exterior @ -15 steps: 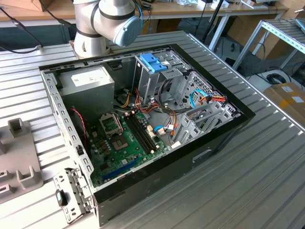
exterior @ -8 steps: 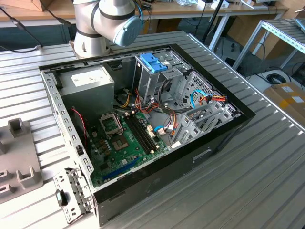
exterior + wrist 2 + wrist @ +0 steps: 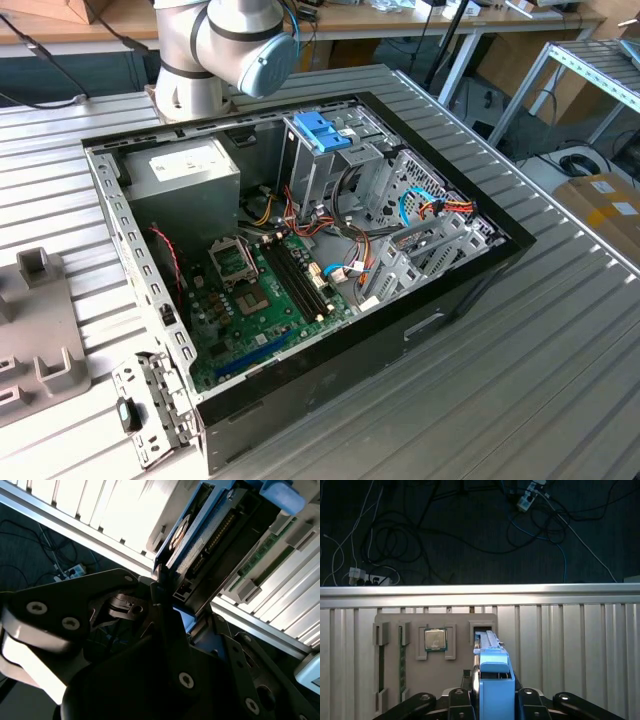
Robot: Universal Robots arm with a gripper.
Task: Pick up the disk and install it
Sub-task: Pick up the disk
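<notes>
the hand (image 3: pixel 493 700) pinches the blue-framed disk (image 3: pixel 492 667) edge-on. the disk is over the grey tray (image 3: pixel 455 672) on the counter (image 3: pixel 570 645), near the chip (image 3: pixel 435 640) seated in that tray.

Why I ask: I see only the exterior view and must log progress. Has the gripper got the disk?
Observer: Yes. In the first wrist view the gripper is shut on the disk, gripping its light-blue carrier rail.
Operator: Where is it?
Observer: At a grey fixture tray, which also holds a processor.
Operator: Any cable on the disk?
Observer: None. In the second wrist view its connector is bare.
</notes>
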